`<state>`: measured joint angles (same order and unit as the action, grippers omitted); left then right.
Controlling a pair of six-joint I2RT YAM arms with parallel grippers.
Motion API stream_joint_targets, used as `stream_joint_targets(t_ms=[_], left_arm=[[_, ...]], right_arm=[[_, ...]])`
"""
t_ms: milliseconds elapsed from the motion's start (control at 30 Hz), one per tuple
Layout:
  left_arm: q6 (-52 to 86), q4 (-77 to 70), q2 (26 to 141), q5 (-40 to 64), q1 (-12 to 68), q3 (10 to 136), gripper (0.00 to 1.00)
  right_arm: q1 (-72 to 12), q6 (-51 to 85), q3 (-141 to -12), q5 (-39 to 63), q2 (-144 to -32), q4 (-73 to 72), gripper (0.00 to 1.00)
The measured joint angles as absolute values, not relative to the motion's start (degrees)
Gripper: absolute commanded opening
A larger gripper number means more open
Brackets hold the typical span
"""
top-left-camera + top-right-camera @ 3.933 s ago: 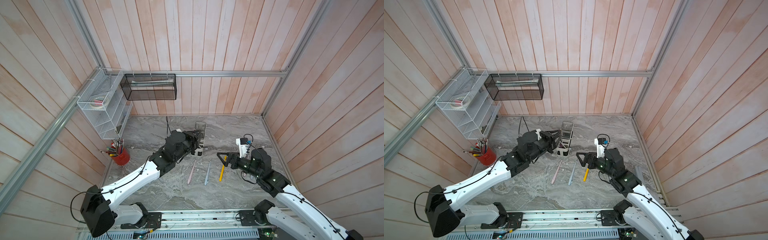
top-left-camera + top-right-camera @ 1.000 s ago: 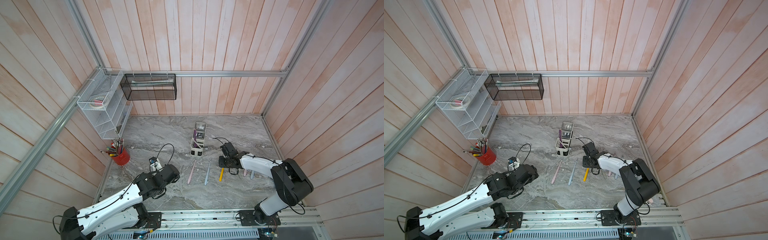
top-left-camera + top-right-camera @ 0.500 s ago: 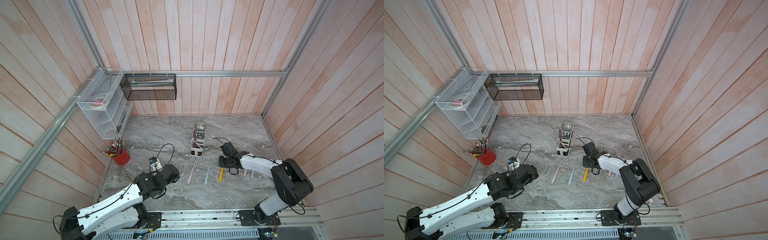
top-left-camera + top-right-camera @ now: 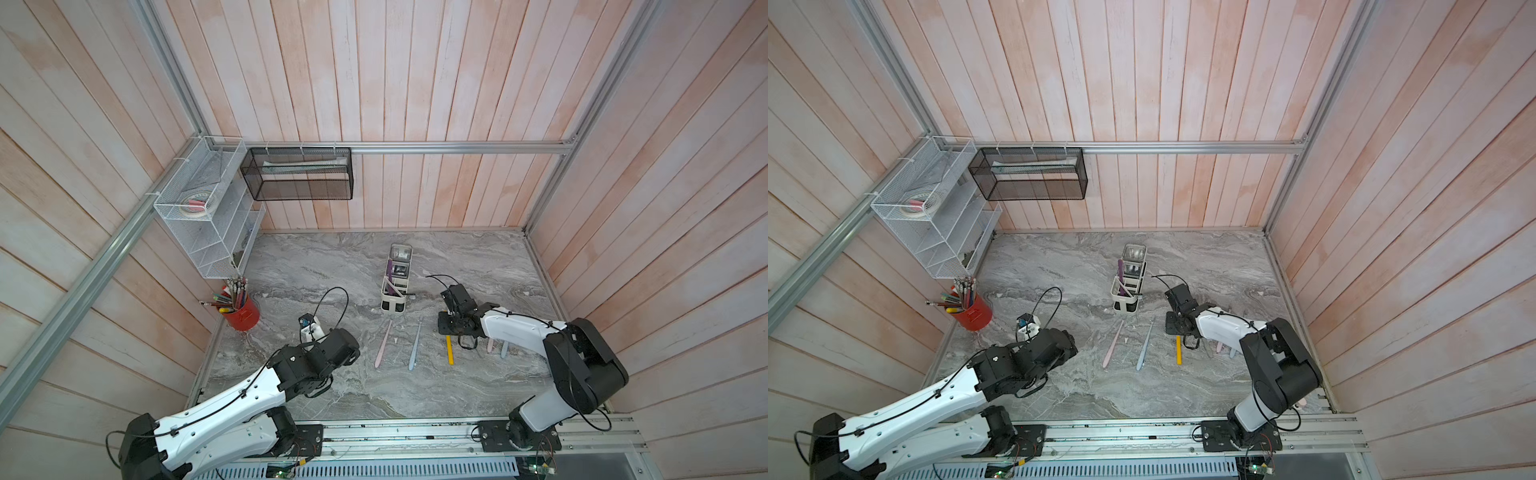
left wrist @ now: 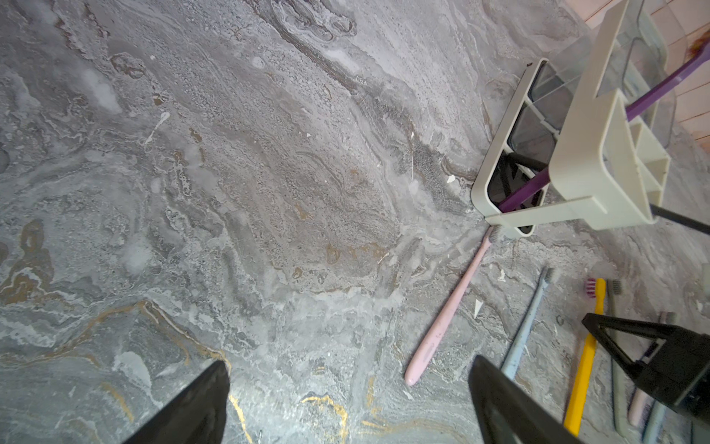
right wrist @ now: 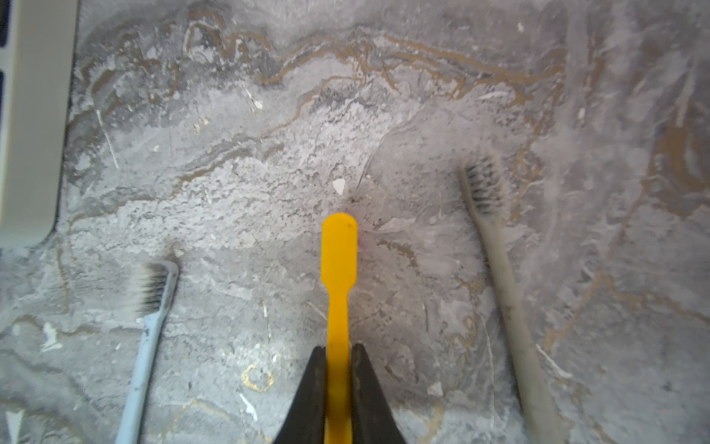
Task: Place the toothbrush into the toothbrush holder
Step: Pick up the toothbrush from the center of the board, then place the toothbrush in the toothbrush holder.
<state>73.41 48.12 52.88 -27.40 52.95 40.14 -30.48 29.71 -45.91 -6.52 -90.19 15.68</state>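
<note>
Since the yellow toothbrush (image 6: 339, 250), lying on the tabletop (image 6: 249, 153) near the toothbrush holder (image 4: 393, 304), is clamped at its neck by the right gripper (image 6: 338, 350) (left gripper (image 5: 347, 363) spread wide, empty), pivoting may be induced on lifting.

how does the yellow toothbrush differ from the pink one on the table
The yellow toothbrush is clamped in the right hand; the pink toothbrush lies untouched. The yellow toothbrush has magenta bristles, the pink toothbrush grey ones. The pink toothbrush's head lies by the toothbrush holder; the yellow toothbrush lies farther off. Both lie on the marble.
</note>
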Motion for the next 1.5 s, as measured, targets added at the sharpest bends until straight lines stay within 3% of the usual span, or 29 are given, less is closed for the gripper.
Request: stream_joint_targets(t_ms=[233,400,833,1333,1500], left_arm=[[73.23,47.79,52.88,-27.24,52.95,40.14,0.98],[73.01,46.7,52.97,-26.96,52.95,40.4,0.97],[70.06,40.56,59.24,-24.12,52.95,52.8,0.93],[67.64,34.68,68.16,-22.48,52.86,61.12,0.86],[68.53,32.29,70.63,-20.88,52.51,62.04,0.78]], right_arm=[[-30.48,29.69,-45.91,-6.17,-86.8,16.64,0.05],[-30.44,29.36,-45.93,-3.88,-81.97,16.91,0.05],[-34.3,24.93,-45.82,14.06,-65.93,14.44,0.03],[-44.69,23.27,-47.09,20.05,-65.23,14.57,0.02],[-47.27,23.75,-47.53,20.97,-65.3,12.97,0.02]])
